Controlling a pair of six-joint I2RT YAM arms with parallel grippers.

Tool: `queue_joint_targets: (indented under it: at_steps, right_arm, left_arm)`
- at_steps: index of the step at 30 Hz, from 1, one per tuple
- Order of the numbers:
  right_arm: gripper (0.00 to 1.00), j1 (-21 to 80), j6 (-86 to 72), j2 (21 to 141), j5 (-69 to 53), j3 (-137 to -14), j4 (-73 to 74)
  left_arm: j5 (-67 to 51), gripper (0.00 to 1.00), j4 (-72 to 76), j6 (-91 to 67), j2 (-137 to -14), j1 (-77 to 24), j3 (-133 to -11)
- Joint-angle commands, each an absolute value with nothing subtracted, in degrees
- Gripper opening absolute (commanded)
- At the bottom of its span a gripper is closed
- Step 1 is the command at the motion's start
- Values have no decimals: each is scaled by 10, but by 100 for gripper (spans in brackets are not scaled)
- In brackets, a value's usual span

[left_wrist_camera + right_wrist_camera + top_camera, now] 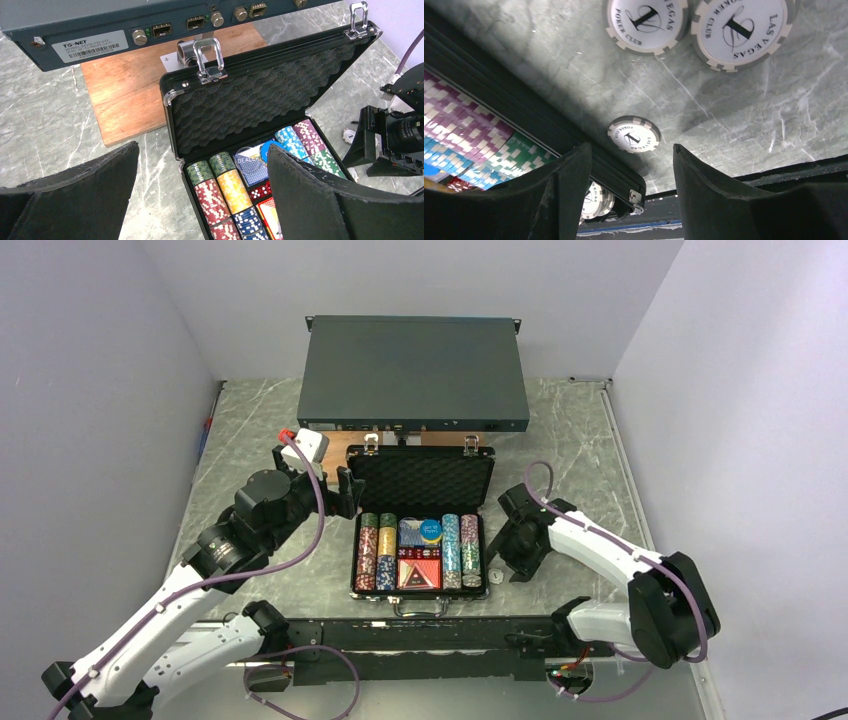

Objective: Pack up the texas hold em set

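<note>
the left gripper (343, 496) hangs wide open and holds nothing just left of the open black briefcase (420, 483), which has rows of chips (378, 552) inside, and just right of the briefcase the right gripper (508, 540) is open too, near 3 white chips (633, 135).

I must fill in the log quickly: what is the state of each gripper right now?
Left gripper: open, holding nothing.
Right gripper: open, holding nothing; a loose white chip lies ahead of it.
</note>
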State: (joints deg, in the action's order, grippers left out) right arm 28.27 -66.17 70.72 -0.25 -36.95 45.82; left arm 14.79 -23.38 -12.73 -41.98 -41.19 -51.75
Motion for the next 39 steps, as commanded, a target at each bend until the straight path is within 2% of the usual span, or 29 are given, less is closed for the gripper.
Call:
queue_joint_targets:
  at_steps: [1,18,36,39]
  right_arm:
    - [63,294,-734,709,-1,-360,461]
    - [56,320,-867,753,41,-362,485]
    - [51,320,-907,769,80,-354,461]
    - [47,320,-906,771,84,-349,457]
  left_arm:
    - [141,99,-218,-123,-415,-410,-523]
    - [140,99,-217,-123,-412,-410,-523]
    - [140,99,-218,-122,-409,-410,-524]
    - [140,99,-218,-122,-409,-410,-524]
